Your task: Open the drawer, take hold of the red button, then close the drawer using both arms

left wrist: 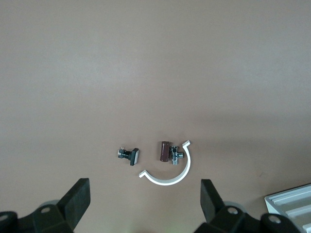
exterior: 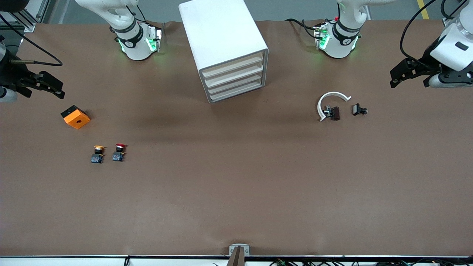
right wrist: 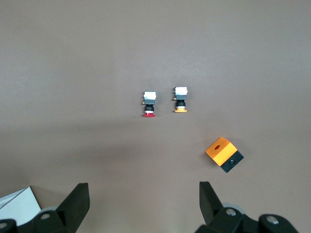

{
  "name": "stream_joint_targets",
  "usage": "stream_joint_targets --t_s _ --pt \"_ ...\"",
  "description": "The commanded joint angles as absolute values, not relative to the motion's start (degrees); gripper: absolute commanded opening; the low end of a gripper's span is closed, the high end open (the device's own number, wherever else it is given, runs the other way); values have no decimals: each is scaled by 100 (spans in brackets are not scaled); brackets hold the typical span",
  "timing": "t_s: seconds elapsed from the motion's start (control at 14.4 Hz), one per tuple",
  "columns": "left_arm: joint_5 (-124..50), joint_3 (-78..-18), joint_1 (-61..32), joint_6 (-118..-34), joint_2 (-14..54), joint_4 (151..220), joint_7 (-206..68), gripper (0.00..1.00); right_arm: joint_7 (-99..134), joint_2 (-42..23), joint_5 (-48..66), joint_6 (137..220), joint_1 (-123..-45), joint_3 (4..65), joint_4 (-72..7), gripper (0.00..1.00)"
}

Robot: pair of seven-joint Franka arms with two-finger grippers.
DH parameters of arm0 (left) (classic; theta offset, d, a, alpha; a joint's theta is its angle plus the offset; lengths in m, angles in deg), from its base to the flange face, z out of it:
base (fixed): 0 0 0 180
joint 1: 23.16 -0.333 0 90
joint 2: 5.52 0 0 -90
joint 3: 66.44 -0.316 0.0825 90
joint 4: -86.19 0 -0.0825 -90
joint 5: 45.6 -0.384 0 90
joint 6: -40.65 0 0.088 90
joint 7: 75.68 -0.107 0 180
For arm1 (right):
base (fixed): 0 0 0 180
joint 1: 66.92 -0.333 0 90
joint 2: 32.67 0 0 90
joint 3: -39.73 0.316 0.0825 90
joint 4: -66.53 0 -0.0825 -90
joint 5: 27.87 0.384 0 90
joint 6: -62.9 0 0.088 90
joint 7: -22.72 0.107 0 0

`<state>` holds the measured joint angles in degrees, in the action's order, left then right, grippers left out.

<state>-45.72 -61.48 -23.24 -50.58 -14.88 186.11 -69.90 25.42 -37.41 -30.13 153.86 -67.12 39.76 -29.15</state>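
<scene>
The white cabinet (exterior: pixel 221 40) stands at the middle of the table between the arms' bases, with all four cream-edged drawers (exterior: pixel 234 79) shut. The red-capped button (exterior: pixel 119 152) lies toward the right arm's end, nearer to the front camera than the cabinet; it also shows in the right wrist view (right wrist: pixel 149 104). My right gripper (exterior: pixel 45 94) (right wrist: pixel 143 190) is open and empty, high over the table's edge near the orange cube. My left gripper (exterior: pixel 409 82) (left wrist: pixel 146 189) is open and empty, high over the left arm's end of the table.
A yellow-capped button (exterior: pixel 98 153) (right wrist: pixel 180 100) lies beside the red one. An orange cube with a hole (exterior: pixel 75 116) (right wrist: pixel 222 151) lies near the right gripper. A white C-shaped ring (exterior: pixel 334 94) (left wrist: pixel 170 179), a brown part (exterior: pixel 334 113) and a small black part (exterior: pixel 358 109) lie toward the left arm's end.
</scene>
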Motion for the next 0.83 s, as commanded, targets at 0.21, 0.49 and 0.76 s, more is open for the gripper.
stream_joint_targets --t_s 0.21,0.49,0.76 --pt "-4463 -6169 -2395 -4724 -1317 18121 -6997 100 2589 -3671 -2928 15299 -6710 3999 -2733 100" --pt "-4489 -6160 -2395 -4724 -1281 18076 -6997 100 2589 -3671 -2928 15299 -6710 3999 -2733 100" --pt "-4551 -6160 -2403 -4715 -1203 17954 -7006 100 2589 -3671 -2928 15290 -6701 3990 -2724 100"
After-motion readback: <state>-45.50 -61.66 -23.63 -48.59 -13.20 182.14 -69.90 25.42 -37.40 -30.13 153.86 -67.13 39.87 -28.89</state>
